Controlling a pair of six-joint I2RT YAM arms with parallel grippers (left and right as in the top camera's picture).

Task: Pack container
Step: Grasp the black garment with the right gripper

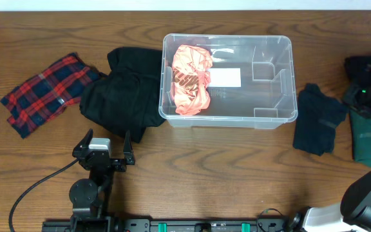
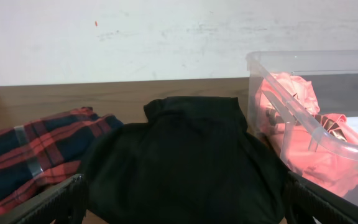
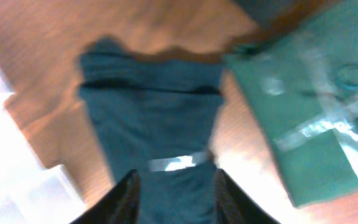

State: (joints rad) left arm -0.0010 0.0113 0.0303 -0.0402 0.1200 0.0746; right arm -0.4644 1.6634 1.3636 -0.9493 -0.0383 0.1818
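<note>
The container [image 1: 281, 64] is a clear plastic bin at the table's centre, with a white label [image 1: 225, 77] on its base. A crumpled pink garment [image 1: 192, 78] lies in its left half. My left gripper [image 1: 104, 149] stands open near the front edge, its jaws wide apart just short of a black garment [image 2: 179, 162]. In the right wrist view my right gripper [image 3: 178, 199] hovers over a dark teal garment [image 3: 154, 118] right of the bin. That view is blurred. Its fingers [image 3: 126, 199] stand apart with the cloth showing between them.
A red and blue plaid cloth [image 1: 47, 90] lies at the far left. The black garment [image 1: 118, 96] touches the bin's left wall. A green folded item with tape [image 3: 303, 112] lies at the right edge, beside the right arm [image 1: 368, 80].
</note>
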